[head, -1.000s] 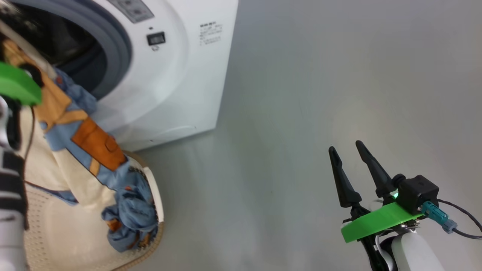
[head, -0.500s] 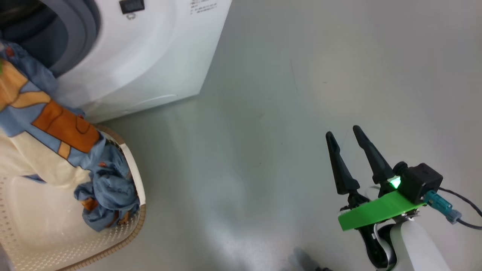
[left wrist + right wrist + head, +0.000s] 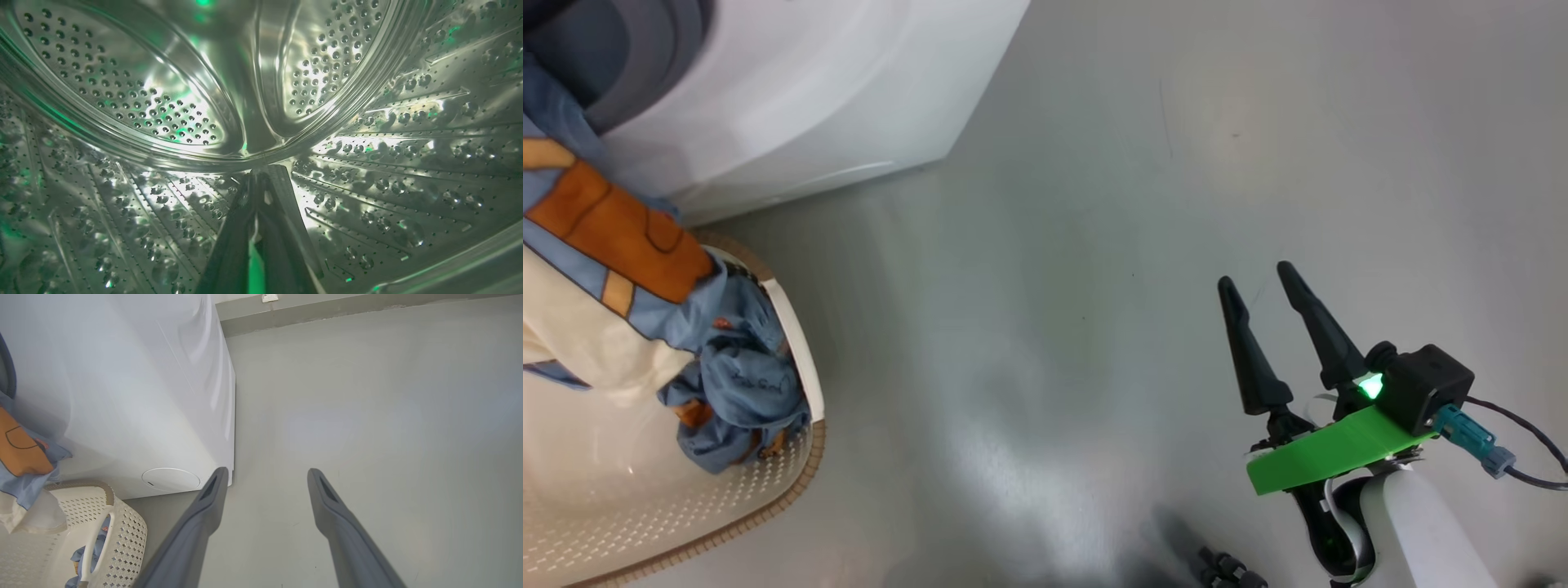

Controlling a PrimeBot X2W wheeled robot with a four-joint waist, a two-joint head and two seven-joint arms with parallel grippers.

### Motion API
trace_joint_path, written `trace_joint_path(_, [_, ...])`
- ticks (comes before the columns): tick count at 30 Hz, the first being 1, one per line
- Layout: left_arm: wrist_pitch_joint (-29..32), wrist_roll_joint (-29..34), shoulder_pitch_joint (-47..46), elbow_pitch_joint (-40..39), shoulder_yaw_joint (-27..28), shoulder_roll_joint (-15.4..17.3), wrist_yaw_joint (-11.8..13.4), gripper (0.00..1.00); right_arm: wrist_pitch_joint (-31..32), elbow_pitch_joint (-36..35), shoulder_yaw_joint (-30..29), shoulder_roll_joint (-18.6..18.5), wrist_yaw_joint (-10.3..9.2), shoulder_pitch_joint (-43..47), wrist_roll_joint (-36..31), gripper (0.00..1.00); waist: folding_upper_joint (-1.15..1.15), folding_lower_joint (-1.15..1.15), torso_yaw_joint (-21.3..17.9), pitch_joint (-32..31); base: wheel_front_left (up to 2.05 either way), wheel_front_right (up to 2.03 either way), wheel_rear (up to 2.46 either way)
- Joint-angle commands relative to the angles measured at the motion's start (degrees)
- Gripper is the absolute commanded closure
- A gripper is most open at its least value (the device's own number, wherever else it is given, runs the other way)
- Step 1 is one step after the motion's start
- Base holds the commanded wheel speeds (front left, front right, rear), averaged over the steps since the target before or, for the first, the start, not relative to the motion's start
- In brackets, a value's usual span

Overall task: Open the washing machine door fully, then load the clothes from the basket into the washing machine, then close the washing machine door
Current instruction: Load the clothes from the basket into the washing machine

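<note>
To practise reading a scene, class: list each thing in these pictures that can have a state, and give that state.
washing machine: open at the front.
basket: upright on the floor.
cream garment: stretched from the basket up towards the machine's opening.
blue garment: bunched in the basket.
left gripper: inside the drum, shut, no garment visible in its fingers.
right gripper: open, empty.

No legible text, label, brand or number found. White front and side of the washing machine (image 3: 792, 98): nothing readable. Faint dark line marks on the blue fabric of the clothes (image 3: 735, 384), at the right rim of the basket (image 3: 792, 343), are too blurred to read as letters.
</note>
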Motion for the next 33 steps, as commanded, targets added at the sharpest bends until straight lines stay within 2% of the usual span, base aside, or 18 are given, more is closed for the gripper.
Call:
trace_joint_path(1, [-0.6, 0.6, -1.4, -1.7, 0.2, 2.9, 0.5, 1.00, -0.7, -1.4, 1.3, 0.0, 0.54, 0.2, 0.4, 0.00, 0.00, 0.00, -0.1, 1.0, 0.00, 0.00, 0.00])
trace_joint_path(7, [-1.6, 2.9, -5.5, -3.7, -1.9, 4.5, 1.4, 1.00, -0.7, -1.6, 2.3, 0.0, 0.54, -0.1, 0.8, 0.00, 0.00, 0.00, -0.8, 2.7, 0.00, 0.00, 0.00])
trace_joint_path(14, [-1.8, 5.0, -7.2, -13.5, -4.1, 5.8, 2.3, 1.00, -0.7, -1.3, 3.2, 0.0, 0.54, -0.5, 1.1, 0.00, 0.00, 0.00, -1.7, 3.4, 0.00, 0.00, 0.00])
trace_joint_path(16, [-1.8, 4.6, -6.7, -14.3, -4.1, 5.6, 2.4, 1.00, -0.7, -1.3, 3.2, 0.0, 0.54, -0.6, 1.1, 0.00, 0.00, 0.00, -1.7, 3.5, 0.00, 0.00, 0.00])
trace_joint_path(22, [-1.8, 3.1, -5.3, -11.0, -4.2, 4.5, 2.0, 1.00, -0.7, -0.8, 3.5, 0.0, 0.54, -0.6, 1.1, 0.00, 0.00, 0.00, -1.4, 3.0, 0.00, 0.00, 0.00])
trace_joint_path(26, [-1.2, 2.0, -5.9, -5.0, -4.3, 3.9, 1.4, 1.00, -0.7, -0.4, 3.7, 0.0, 0.54, -0.7, 1.2, 0.00, 0.00, 0.00, -1.1, 2.6, 0.00, 0.00, 0.00])
trace_joint_path(27, [-1.1, 1.7, -6.2, -3.8, -4.3, 3.6, 1.3, 0.57, -0.7, -0.2, 3.6, 0.0, 0.54, -0.7, 1.1, 0.00, 0.00, 0.00, -0.9, 2.4, 0.00, 0.00, 0.00])
trace_joint_path(28, [-1.0, 1.9, -6.4, -2.7, -4.6, 3.7, 1.4, 0.00, -0.7, -0.1, 3.6, 0.0, 0.54, -0.7, 1.1, 0.00, 0.00, 0.00, -0.8, 2.2, 0.00, 0.00, 0.00])
trace_joint_path(33, [2.9, 0.8, -7.1, 2.7, -4.2, 2.6, 2.1, 0.00, -0.7, 0.4, 3.6, 0.0, 0.54, -0.7, 0.9, 0.00, 0.00, 0.00, -0.2, 1.3, 0.00, 0.00, 0.00])
